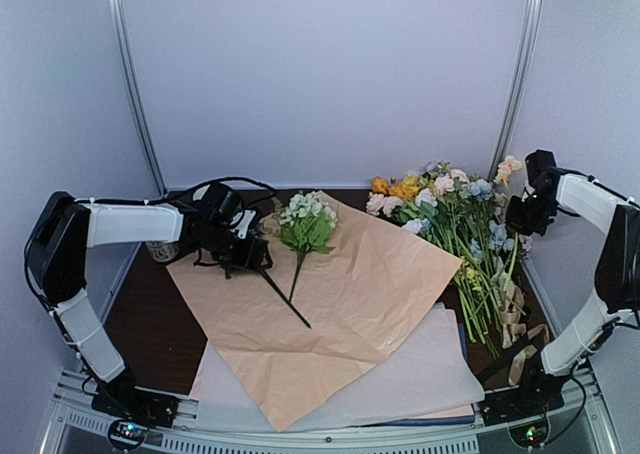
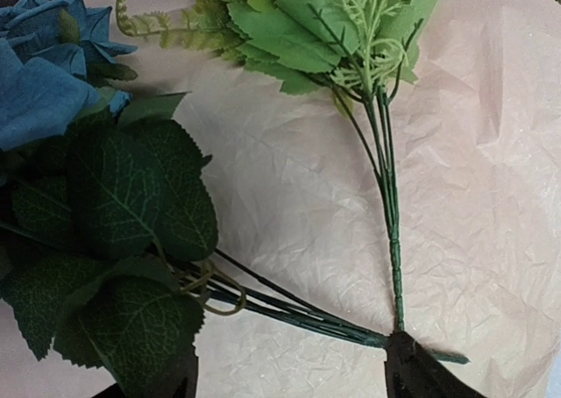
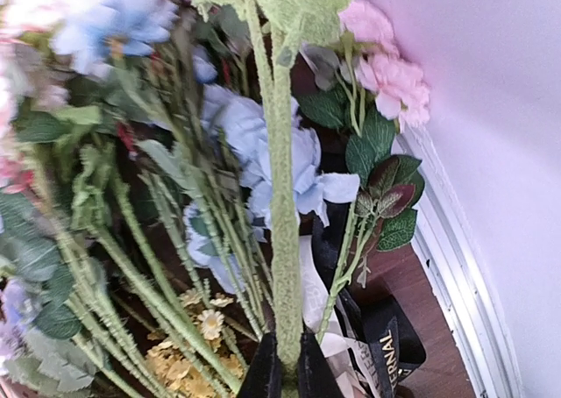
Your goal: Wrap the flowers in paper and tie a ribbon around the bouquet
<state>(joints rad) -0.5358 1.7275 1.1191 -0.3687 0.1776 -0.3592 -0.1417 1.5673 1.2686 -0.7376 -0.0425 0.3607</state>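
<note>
The peach-tan paper (image 1: 360, 294) (image 2: 289, 179) lies spread flat on the table. On it rest two of the flowers: a white-and-green sprig (image 1: 307, 219) (image 2: 333, 30) and a dusty blue rose (image 2: 39, 74) with dark leaves. Their stems (image 2: 351, 328) cross near one finger. My left gripper (image 1: 245, 259) (image 2: 294, 367) hangs open low over those stems, its fingers wide apart on either side. My right gripper (image 1: 522, 217) (image 3: 285, 372) is shut on a fuzzy green flower stem (image 3: 282, 196), raised over the loose bunch. Tan ribbon (image 1: 512, 304) lies at the right edge.
The larger loose bunch (image 1: 450, 204) with orange and yellow blooms lies at the back right. White sheets (image 1: 440, 369) lie under the paper's near corner. A black printed strap (image 3: 386, 345) sits on the brown table by the right wall.
</note>
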